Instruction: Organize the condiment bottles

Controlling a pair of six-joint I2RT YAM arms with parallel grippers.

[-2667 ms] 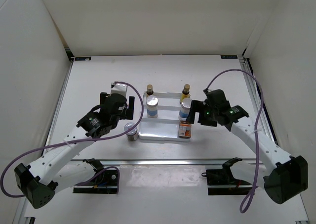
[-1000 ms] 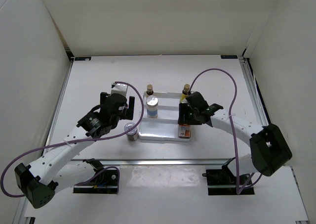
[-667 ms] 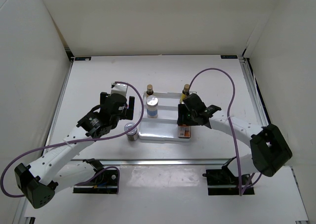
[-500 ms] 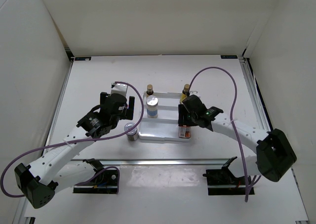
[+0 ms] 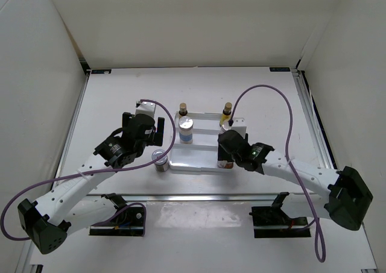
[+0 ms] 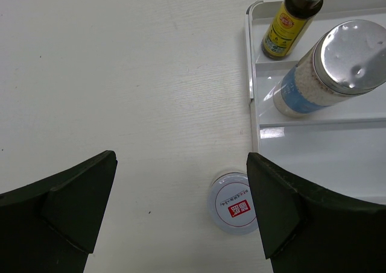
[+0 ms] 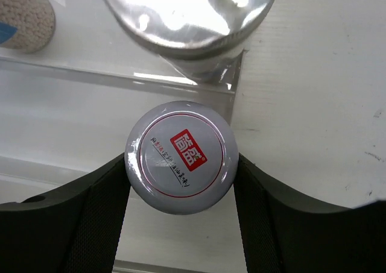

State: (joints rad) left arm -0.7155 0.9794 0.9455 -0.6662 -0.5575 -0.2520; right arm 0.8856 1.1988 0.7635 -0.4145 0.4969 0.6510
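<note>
Having swung in over the tray [image 5: 193, 163], the right gripper [image 7: 180, 164] now pinches the front short jar [image 7: 179, 152], likely to reposition it; the left gripper [image 6: 181, 164] hangs spread above the stray jar [image 6: 233, 202].

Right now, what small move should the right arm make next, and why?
Probably set the short bottle in place and open the right gripper: its fingers flank it on both sides and already grip it. The bottle stands at the tray's corner.

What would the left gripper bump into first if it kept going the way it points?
Most likely the short bottle with the red-logo lid, standing on the table; it sits by one finger of the left gripper. Otherwise, bare table. Depth is unclear.
</note>
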